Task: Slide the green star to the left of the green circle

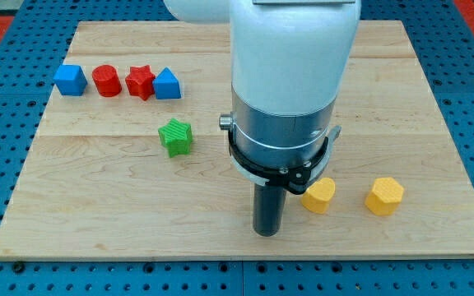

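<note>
Board: you had a pale wooden board (220,238) set on a blue pegboard surface.
Arm: the white and silver arm body (290,82) filled the centre of the view and hid the board behind it.
Tip: my tip (267,233), the lower end of the dark rod, stood at about 6 o'clock from the board's middle, touching no block.
Claw state: you had no claw to read here; the arm ended in a bare rod that held nothing.
Green star: the green plastic star block (175,136) lay at about 10 o'clock from my tip, well apart from it.
Green circle: you could not see any green circle block; I judged it might sit behind the arm body, but that could not be told.
Top row: the blue cube block (70,80), red cylinder block (106,80), red star block (141,81) and a blue block (167,84) of unclear shape lined up at about 11 o'clock from the green star.
Yellow pair: one yellow block shaped like a heart (318,196) sat just beside my tip at 2 o'clock, and a yellow hexagonal block (384,196) lay farther along at 3 o'clock.
Step in hand: by my judgement, the approach was under way; the push had not begun.
Next move: you would first need to find the green circle, then bring my tip round to the star's far side from the goal and push slowly, keeping clear of the red and blue row.
</note>
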{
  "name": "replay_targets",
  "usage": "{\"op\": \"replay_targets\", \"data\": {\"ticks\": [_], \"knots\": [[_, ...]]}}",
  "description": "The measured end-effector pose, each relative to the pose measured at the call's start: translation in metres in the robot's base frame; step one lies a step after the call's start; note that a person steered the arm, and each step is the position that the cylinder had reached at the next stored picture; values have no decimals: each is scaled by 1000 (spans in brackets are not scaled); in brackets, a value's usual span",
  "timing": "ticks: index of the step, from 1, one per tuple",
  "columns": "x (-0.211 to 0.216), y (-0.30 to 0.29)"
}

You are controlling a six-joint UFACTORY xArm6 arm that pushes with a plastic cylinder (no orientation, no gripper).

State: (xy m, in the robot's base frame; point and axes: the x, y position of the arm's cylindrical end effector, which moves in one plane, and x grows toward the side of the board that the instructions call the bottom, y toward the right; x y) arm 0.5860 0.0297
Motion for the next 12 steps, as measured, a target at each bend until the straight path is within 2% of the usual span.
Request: {"op": "replay_targets", "data": {"ticks": [2,3,4,6,7,8,10,12], "knots": [[-1,0],[11,-42],[-13,-118],[-117,-35],[-139,-78],[-131,-113],[-153,-153],[-118,-199]]}}
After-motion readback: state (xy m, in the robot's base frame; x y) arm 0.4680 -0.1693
